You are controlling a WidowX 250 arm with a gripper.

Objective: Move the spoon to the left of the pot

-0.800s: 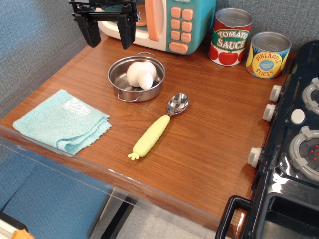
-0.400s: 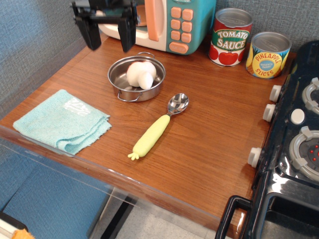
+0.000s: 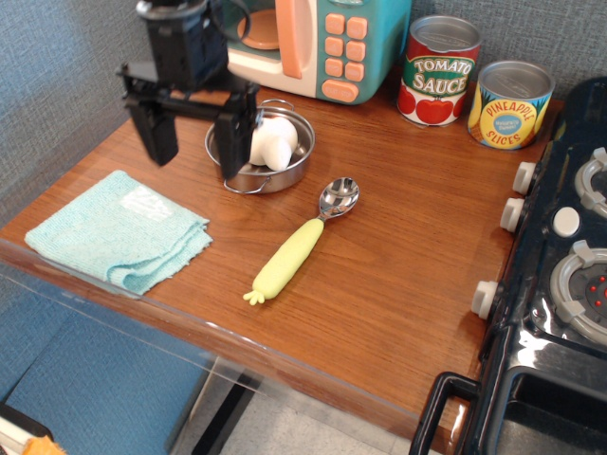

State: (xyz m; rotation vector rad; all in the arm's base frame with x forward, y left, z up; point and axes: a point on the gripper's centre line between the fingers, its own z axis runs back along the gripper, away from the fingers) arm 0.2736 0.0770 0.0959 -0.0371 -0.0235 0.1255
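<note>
The black gripper [image 3: 194, 137] hangs with its two fingers wide apart, holding nothing, just left of one shiny round pot [image 3: 260, 149]. One spoon [image 3: 302, 240], silver bowl and soft yellow handle, lies right of the pot. Two tin cans [image 3: 474, 85] stand behind.

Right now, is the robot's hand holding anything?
No, nothing is held. The black hand is open and empty, up by the shiny round steel pot. The silver spoon with the yellow-green handle lies alone on the wooden table.
</note>
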